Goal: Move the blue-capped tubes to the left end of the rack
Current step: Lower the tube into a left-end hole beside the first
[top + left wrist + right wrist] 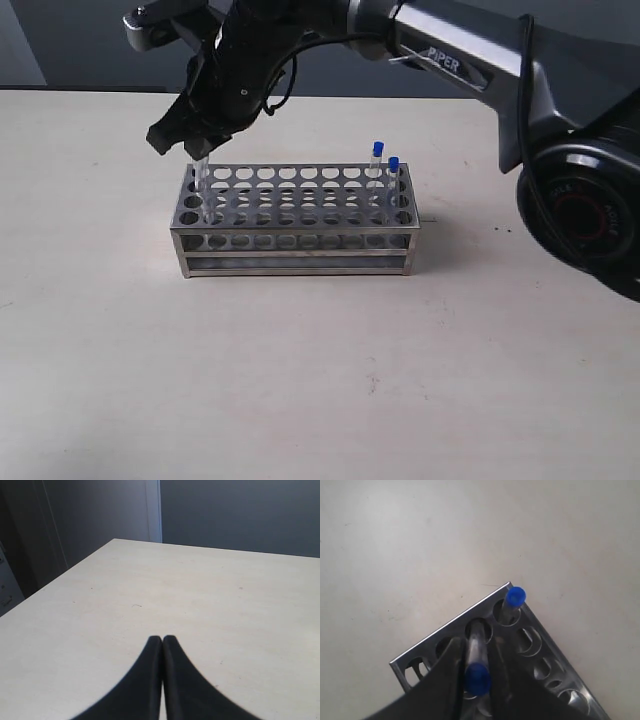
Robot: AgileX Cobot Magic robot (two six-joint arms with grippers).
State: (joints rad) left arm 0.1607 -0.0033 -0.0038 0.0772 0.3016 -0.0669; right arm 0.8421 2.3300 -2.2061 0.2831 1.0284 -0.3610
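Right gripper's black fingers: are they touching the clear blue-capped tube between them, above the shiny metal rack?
Touching. The right wrist view shows the clear blue-capped tube pinched between the right gripper's black fingers, no gap either side.

The rack (297, 222), shiny metal with rows of round holes in its top plate, is standing level near the middle of the desk, its long side running along the desk's near edge. One blue-capped tube (377, 160) and a second tube (393, 176) are standing upright, just beside each other, at the end facing the desk's right edge. At the opposite end a third tube (203, 182) is leaning slightly, its lower part in a hole and its top clamped in the right gripper (474, 652). A fourth tube (512, 602) is sitting in the corner hole beside it.
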